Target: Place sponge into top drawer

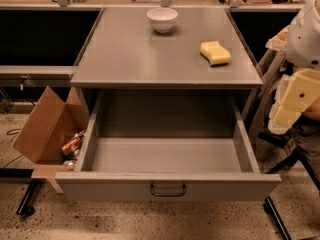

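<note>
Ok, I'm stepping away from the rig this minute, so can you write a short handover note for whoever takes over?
Gripper: at the right edge of the view, beside the cabinet's right side, apart from the sponge.
Sponge: lying on the cabinet top, towards its right side, in front and to the right of the white bowl.
Top drawer: pulled open, and the sponge is not in it.
Done: the drawer is open.
Left: grasp the sponge, carry it over the drawer and let it go inside.
The cardboard box to the left of the drawer is not the target.
</note>
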### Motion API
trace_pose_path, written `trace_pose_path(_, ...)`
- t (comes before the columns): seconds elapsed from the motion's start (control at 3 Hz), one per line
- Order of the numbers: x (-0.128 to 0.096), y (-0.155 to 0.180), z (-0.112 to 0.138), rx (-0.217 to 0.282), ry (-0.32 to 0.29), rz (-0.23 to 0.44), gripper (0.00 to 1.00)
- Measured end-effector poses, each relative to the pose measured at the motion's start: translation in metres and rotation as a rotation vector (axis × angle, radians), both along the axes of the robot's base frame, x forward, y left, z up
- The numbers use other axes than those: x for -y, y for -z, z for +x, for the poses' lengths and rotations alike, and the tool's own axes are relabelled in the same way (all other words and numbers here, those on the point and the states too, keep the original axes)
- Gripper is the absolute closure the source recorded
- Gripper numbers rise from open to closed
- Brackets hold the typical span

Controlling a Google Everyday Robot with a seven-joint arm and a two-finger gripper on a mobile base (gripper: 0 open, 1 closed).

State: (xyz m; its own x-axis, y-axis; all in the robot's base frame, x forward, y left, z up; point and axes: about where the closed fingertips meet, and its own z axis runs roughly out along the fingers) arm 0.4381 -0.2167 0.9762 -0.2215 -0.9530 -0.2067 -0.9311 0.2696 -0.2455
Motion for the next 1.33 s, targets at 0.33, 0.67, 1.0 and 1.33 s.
trace_pose_path(0.33,0.0,0.0,0.0,0.0,0.0,0.0,0.0)
trace_pose_path(0.67,0.006,0.004,0.021,0.01,0.007,0.038,0.0)
trace_pose_path(1.0,0.02,0.013,0.066,0.024,0.032,0.134,0.0)
trace_pose_path(1.33,0.028,0.025,0.108,0.032,0.067,0.234,0.0)
